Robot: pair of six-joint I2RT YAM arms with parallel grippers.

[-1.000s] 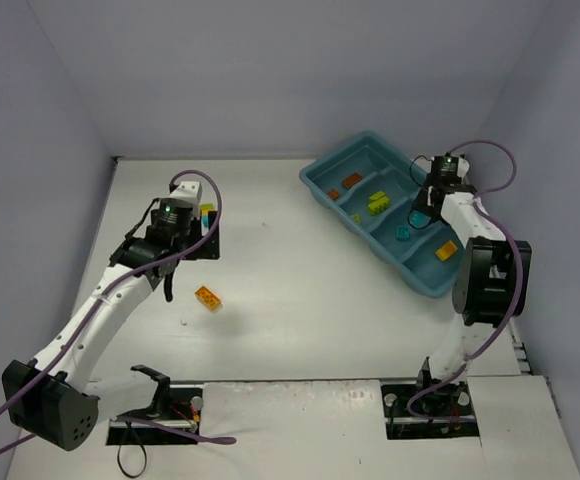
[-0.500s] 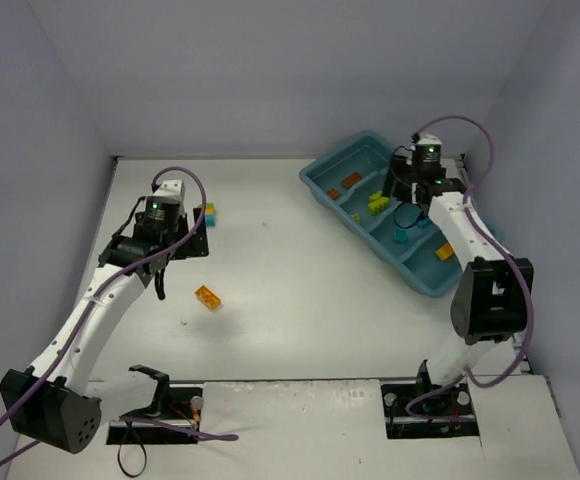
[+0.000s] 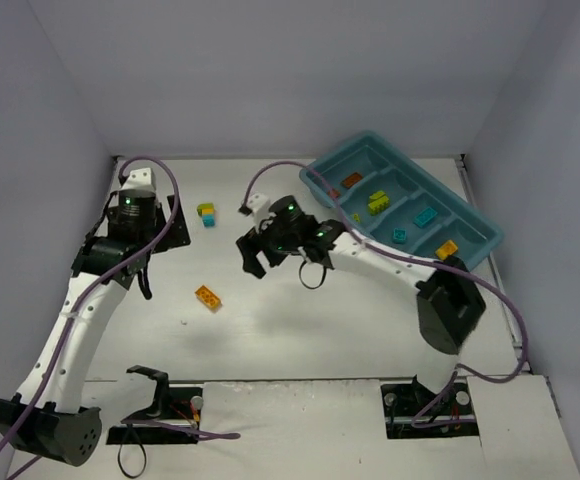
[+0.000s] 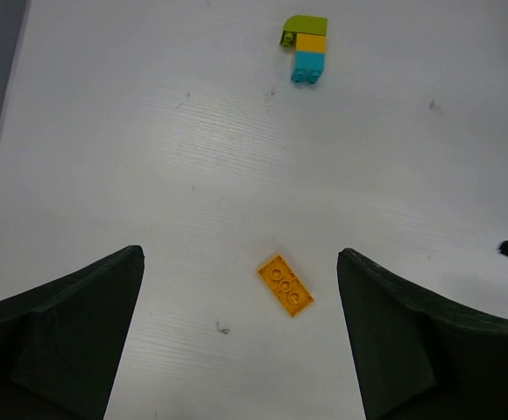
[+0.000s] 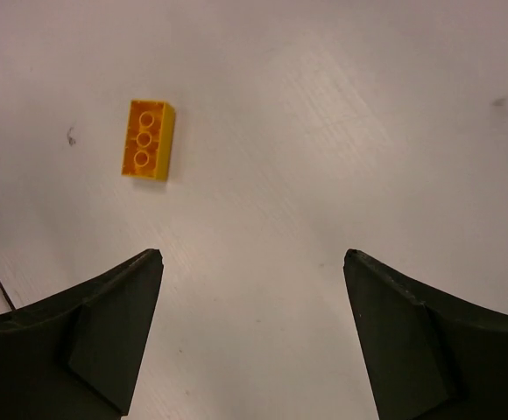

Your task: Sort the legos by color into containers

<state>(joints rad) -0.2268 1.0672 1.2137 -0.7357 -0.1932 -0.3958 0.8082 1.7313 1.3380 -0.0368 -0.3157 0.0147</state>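
A yellow-orange lego [image 3: 208, 297] [image 4: 285, 284] [image 5: 147, 140] lies flat on the white table. Farther back sits a small stack of lime, yellow and cyan legos [image 3: 207, 213] [image 4: 306, 50]. The teal tray of containers [image 3: 317, 187] stands at the back right. It holds brown-orange legos [image 3: 352, 181], lime ones [image 3: 377, 202], two cyan ones [image 3: 425, 216] and a yellow-orange one [image 3: 447, 249], one colour per compartment. My left gripper [image 3: 135, 235] [image 4: 238, 252] hangs open high over the table's left side. My right gripper [image 3: 255, 255] [image 5: 253, 254] is open over mid-table, right of the loose lego.
Grey walls close in the table on the left, back and right. The right arm's long link [image 3: 380, 262] stretches across the table in front of the tray. Cables loop off both wrists.
My right gripper opened over the tray, left a cyan lego there and swung left to mid-table. The tray stayed where it was. My left arm drew back toward the left wall.
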